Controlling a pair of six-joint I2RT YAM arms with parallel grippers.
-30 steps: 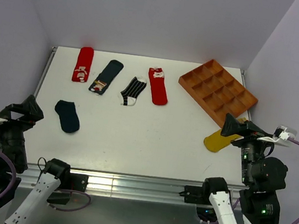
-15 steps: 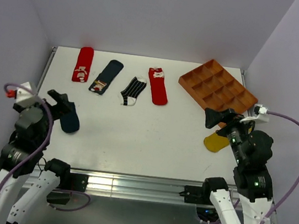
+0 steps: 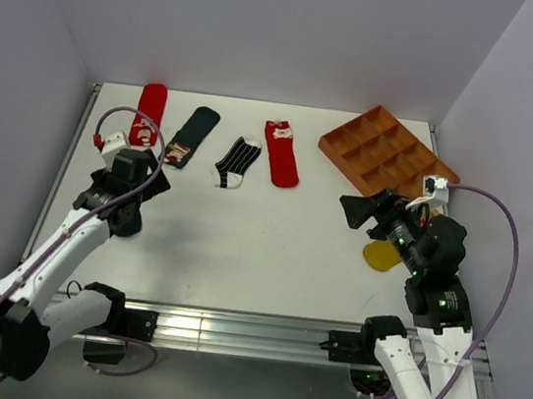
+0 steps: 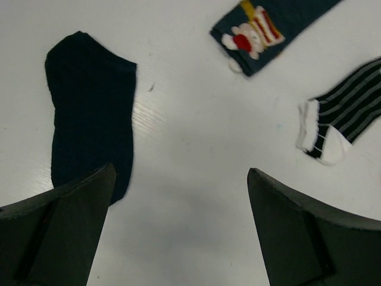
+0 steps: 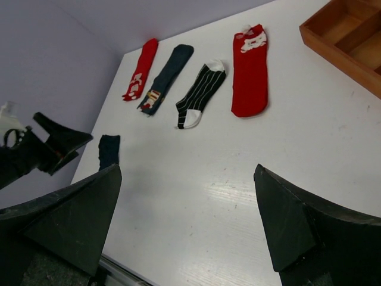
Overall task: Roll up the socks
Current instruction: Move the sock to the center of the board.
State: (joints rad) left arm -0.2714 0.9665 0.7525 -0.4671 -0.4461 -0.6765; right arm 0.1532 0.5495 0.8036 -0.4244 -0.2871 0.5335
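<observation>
Four socks lie in a row at the back: a red sock (image 3: 147, 113), a navy sock with a patch (image 3: 190, 136), a striped sock (image 3: 237, 162) and a second red sock (image 3: 281, 152). The plain navy sock (image 4: 89, 113) lies flat at the left. My left gripper (image 3: 145, 190) hovers open just right of it, with bare table between the fingers (image 4: 77, 220). The mustard sock (image 3: 381, 254) lies at the right, partly hidden by my right arm. My right gripper (image 3: 354, 210) is open over bare table, pointing left toward the middle.
A wooden compartment tray (image 3: 388, 163) sits at the back right, close behind the right arm. Purple walls close in the table on the left, back and right. A metal rail runs along the near edge (image 3: 228, 331).
Both arms have swung down from the near edge and out over the table. The left went rightward to the plain navy sock, the right leftward toward the middle. Both grippers stayed open.
</observation>
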